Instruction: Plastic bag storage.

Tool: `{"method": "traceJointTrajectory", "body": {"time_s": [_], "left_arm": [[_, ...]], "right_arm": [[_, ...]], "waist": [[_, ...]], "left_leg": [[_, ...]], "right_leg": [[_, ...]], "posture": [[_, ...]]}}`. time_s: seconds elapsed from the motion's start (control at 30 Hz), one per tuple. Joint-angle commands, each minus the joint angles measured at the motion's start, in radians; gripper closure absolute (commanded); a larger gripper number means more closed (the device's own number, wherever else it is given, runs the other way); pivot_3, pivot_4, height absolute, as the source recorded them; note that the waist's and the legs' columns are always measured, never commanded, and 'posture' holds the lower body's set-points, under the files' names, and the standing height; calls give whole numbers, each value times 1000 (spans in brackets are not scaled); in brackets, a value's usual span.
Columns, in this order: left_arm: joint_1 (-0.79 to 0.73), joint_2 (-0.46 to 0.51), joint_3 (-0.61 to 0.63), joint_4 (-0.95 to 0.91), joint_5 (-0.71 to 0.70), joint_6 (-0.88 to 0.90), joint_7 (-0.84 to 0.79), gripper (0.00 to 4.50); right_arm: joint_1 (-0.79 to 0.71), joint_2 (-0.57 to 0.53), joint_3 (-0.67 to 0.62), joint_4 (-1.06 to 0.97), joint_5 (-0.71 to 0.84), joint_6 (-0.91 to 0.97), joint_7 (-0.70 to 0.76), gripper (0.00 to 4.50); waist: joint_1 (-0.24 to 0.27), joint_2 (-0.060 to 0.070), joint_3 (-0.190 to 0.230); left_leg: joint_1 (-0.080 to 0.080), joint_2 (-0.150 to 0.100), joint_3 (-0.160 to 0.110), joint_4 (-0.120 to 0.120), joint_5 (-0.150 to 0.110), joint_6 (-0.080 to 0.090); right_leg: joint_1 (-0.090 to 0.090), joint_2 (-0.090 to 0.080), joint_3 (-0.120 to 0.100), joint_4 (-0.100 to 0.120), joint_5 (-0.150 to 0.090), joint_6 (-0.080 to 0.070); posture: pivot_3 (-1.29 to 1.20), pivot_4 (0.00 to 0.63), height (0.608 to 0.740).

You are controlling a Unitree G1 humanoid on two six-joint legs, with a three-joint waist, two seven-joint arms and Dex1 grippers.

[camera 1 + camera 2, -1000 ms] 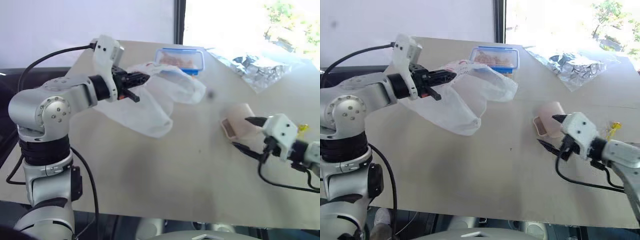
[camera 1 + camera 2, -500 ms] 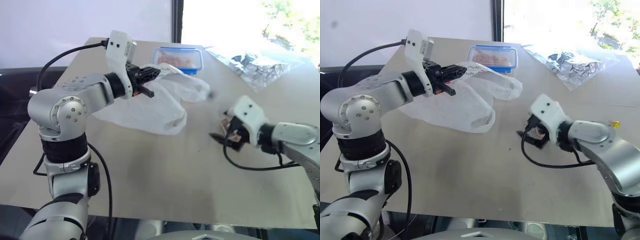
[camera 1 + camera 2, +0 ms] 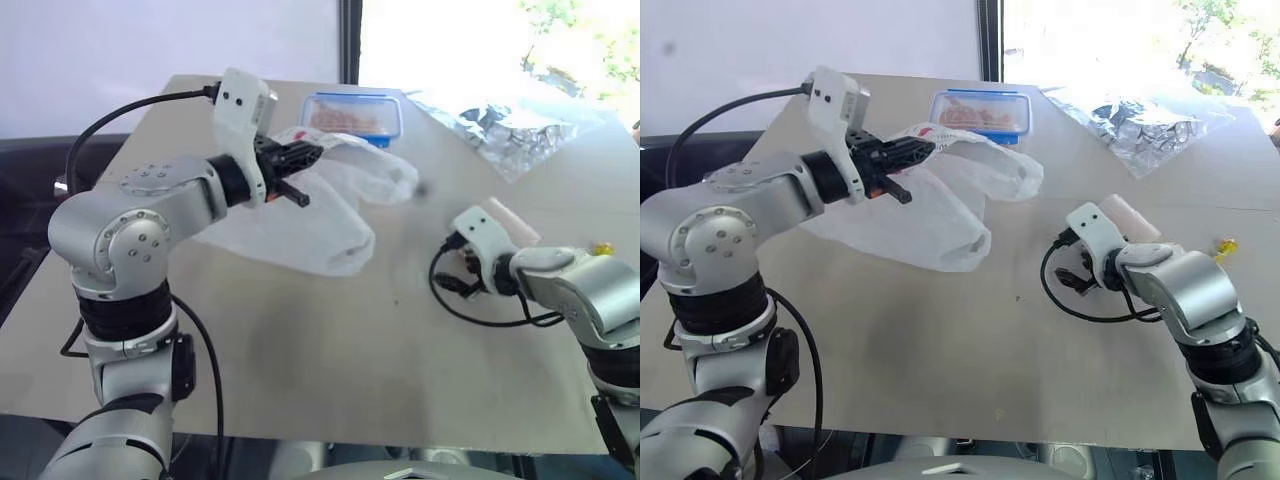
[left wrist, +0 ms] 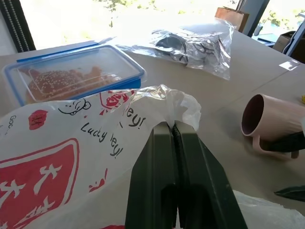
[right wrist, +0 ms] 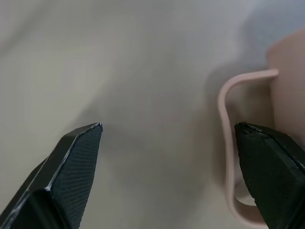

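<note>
Left tool [image 4: 174, 125] pinching plastic bag [image 3: 320, 215] above table [image 3: 330, 350] — right tool [image 5: 169, 136] spread wide beside cup [image 4: 269, 119].

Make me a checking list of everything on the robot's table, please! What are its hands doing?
Surface: beige table, bare in front.
Job's things: plastic bag, white with red print, pinched by one edge and draping onto the table.
Clutter: pink cup lying on its side; blue-rimmed food box with lid on; crinkled clear bag; small yellow thing, too small to tell.
Grippers: left gripper shut on the plastic bag; right gripper open, low over the table, one finger by the cup's handle, not gripping.
Cables: black cable looping at the right wrist; another arching behind the left arm.
Surroundings: bright window behind the table.
</note>
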Motion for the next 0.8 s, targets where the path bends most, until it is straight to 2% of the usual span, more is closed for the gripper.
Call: {"method": "traceJointTrajectory", "body": {"time_s": [0.03,0.07,0.1,0.13,0.27,0.37,0.4,0.47,0.57,0.67,0.8], "left_arm": [[2,5,-4,-44,-4,0,8,4447],[4,3,-2,-44,-3,-1,10,4447],[6,2,-2,-43,-1,-3,12,4500],[9,2,-3,-43,0,-5,13,4500],[21,8,5,-47,-6,-1,12,4500],[30,17,7,-51,-7,-4,8,4500],[34,20,10,-59,-14,1,4,4500],[40,27,11,-69,-22,6,1,4500],[29,21,13,-59,-39,2,-4,4500],[13,8,27,-55,-73,3,-15,4500],[0,-5,81,-59,-178,18,-47,4500]], "right_arm": [[-21,8,9,51,-52,-48,-35,0],[-16,10,17,81,-65,-77,-38,0],[-10,10,25,109,-75,-105,-34,527],[-3,7,35,132,-80,-135,-24,816],[24,-25,68,166,-100,-277,30,2771],[30,-36,40,146,-87,-352,78,4300],[38,-44,16,118,-64,-434,138,4467],[51,-52,-18,67,-22,-567,245,4467],[12,-35,-24,-35,79,-612,386,4467],[-50,-6,53,-26,80,-659,469,4467],[-152,54,179,119,-13,-785,542,4467]], "waist": [[0,0,0],[0,-1,0],[0,-1,-1],[0,-1,-1],[0,-4,-3],[1,-4,-3],[1,-5,-3],[1,-6,-4],[-9,-5,-3],[-16,-5,-3],[-16,-5,-3]], "left_leg": [[0,0,0,0,0,0],[0,0,0,0,0,0],[0,0,0,0,0,0],[0,0,0,0,0,0],[1,0,0,1,0,0],[1,0,1,2,0,0],[1,0,1,2,0,0],[1,0,1,2,0,0],[1,1,1,1,0,0],[1,2,0,1,0,0],[1,1,0,1,0,0]], "right_leg": [[0,0,0,0,0,0],[0,0,0,0,0,0],[0,1,0,0,0,0],[0,1,0,1,0,0],[0,1,1,1,0,0],[1,1,1,1,0,0],[1,1,1,2,0,0],[1,2,1,2,0,1],[0,2,2,1,0,0],[-1,3,1,2,0,0],[-1,1,1,2,0,0]], "posture": [[0,150,740],[0,150,740],[0,150,740],[0,150,740],[0,150,740],[0,150,740],[0,150,740],[0,150,740],[0,150,740],[0,150,740],[0,150,740]]}}
